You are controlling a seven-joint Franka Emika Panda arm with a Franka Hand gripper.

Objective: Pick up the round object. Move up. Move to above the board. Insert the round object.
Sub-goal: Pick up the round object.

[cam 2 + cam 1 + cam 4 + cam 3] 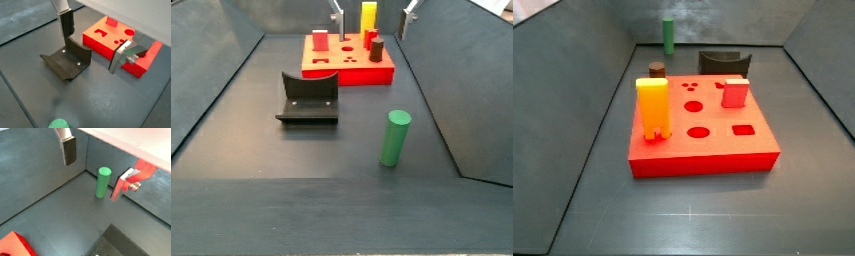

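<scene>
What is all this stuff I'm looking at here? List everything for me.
round object: one, green, upright on the grey floor, apart from the board.
board: one, red, flat, holes in its top.
orange block: one, orange-yellow, upright on the board.
red blocks: two, red, on the board.
short peg: one, dark-topped, at a board corner.
fixture: one, dark grey, between board and round object.
gripper: one, fingers silver, open, holding nothing, above the floor near the round object.
</scene>
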